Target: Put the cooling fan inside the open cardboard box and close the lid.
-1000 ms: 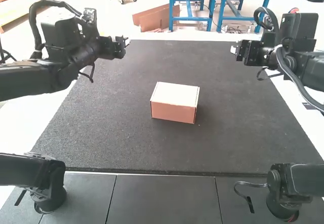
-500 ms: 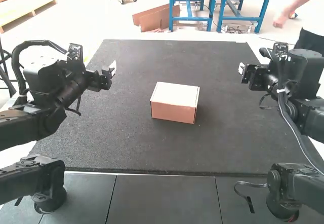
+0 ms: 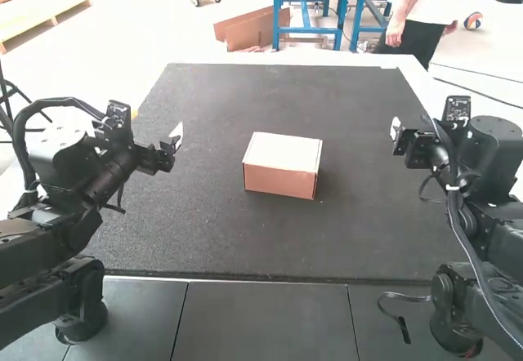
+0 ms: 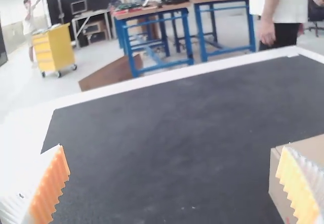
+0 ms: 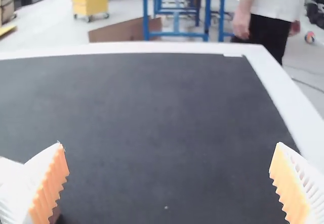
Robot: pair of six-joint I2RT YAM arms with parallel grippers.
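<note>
Cardboard box [image 3: 282, 165]: light brown sides, paler cream top. Tabletop [image 3: 204, 206]: black, finely speckled mat with a white border. Left fingers [image 4: 48, 183] and right fingers [image 5: 291, 183]: white, ribbed, with orange saw-tooth pads. Left arm [image 3: 73, 165] and right arm [image 3: 490, 157]: black housings and cables.

Box [image 3: 282, 165] sits on mat [image 3: 204, 222], about mid-mat, lid down. Left gripper [image 3: 171, 149] to box's left, over mat's left margin. Right gripper [image 3: 397, 137] to box's right, near mat's right edge. Both well apart from box.
</note>
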